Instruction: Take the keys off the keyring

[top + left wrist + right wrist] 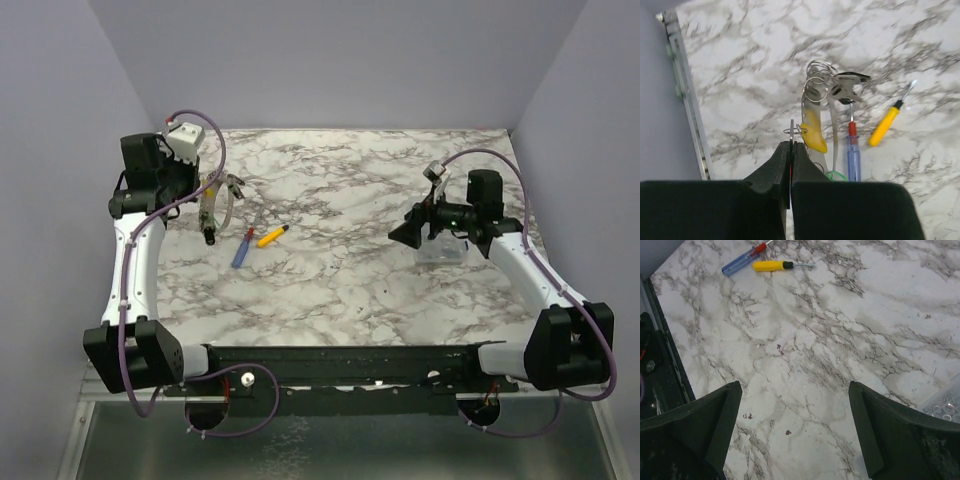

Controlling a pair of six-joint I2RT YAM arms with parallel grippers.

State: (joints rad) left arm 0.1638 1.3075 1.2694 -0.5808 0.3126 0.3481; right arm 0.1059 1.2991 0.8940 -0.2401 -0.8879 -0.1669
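The key bunch hangs over the table's far left point(218, 200). In the left wrist view it shows linked metal rings point(817, 82), black-headed keys point(850, 84), a yellow tag point(813, 132) and a bit of green point(836, 175). My left gripper point(791, 145), seen from above at the far left point(208, 225), is shut on a thin metal piece of the bunch. A small ring point(795, 131) sits just beyond the tips. Whether that piece is a ring or a key blade is unclear. My right gripper point(795, 405) is open and empty over bare table at the right point(405, 235).
A blue and red screwdriver point(853, 155) and a yellow one point(885, 125) lie just right of the bunch, also seen from above point(243, 247) point(270, 237). A clear plastic box point(440, 250) stands under the right arm. The table's left rail point(687, 100) is close.
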